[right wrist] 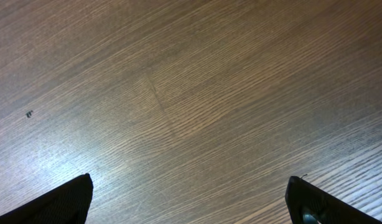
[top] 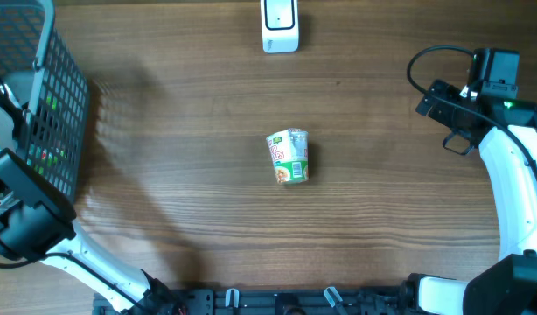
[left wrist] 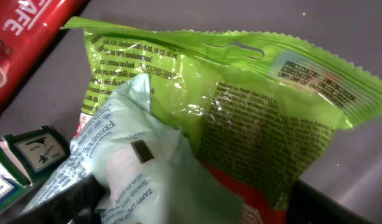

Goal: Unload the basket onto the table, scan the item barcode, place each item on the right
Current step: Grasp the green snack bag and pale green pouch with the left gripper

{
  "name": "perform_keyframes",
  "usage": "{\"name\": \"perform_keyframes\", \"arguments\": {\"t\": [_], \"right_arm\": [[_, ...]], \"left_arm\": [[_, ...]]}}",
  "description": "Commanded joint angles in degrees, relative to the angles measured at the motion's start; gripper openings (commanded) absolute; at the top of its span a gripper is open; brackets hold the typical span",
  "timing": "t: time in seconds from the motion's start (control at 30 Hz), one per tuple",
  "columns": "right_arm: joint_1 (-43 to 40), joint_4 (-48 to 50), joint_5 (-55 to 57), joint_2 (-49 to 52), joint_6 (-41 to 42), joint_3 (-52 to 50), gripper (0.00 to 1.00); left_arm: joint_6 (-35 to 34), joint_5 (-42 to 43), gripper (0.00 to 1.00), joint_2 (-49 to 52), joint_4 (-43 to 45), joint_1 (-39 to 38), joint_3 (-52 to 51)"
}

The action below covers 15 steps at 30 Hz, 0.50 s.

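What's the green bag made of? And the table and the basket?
Green bag: looks like thin shiny plastic film, crinkled with glare and a zigzag edge.
Table: wood or a wood-look top, streaky brown grain, matte.
Basket: a dark grid, probably wire or plastic; I cannot tell which.

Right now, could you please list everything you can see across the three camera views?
table: one, brown wood, under everything
wire basket: one, dark grey, far left of the table
scanner: one, white, top centre edge
instant noodle cup: one, white and green, on its side mid-table
snack bag: one, bright green, filling the left wrist view
packet: one, pale green, overlapping the snack bag
package: one, red, upper left of the left wrist view
left end effector: one, black, open, straddling the packet
right end effector: one, black, open and empty, above bare table on the right
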Motion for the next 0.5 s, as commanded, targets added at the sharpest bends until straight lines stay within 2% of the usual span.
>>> {"name": "perform_keyframes", "arguments": {"t": [0.0,0.07,0.13,0.17,0.23,0.27,0.47], "right_arm": [[0.02,-0.02,0.11,-0.24,-0.7,1.2,1.0],[0.02,0.0,0.11,-0.24,-0.68,1.2,1.0],[0.02,0.0,0.11,-0.24,-0.68,1.2,1.0],[0.02,-0.02,0.11,-0.24,-0.7,1.2,1.0],[0.02,-0.02,0.11,-0.24,-0.7,1.2,1.0],[0.02,-0.02,0.11,-0.24,-0.68,1.2,1.0],[0.02,0.0,0.11,-0.24,-0.68,1.2,1.0]], "left_arm": [[-0.79,9.92,0.64,8.28,-1.86,-0.35,-5.9],[-0.76,9.9,0.39,8.26,-2.71,-0.33,-4.9],[-0.79,9.9,0.2,8.22,-4.04,-0.33,-3.1],[-0.79,9.9,0.13,8.13,-4.72,-0.33,-2.25],[-0.79,9.9,0.05,7.61,-6.8,-0.33,0.39],[-0.79,9.9,0.04,7.26,-7.8,-0.33,1.86],[-0.83,9.88,0.04,2.49,-14.78,-0.35,13.53]]}}
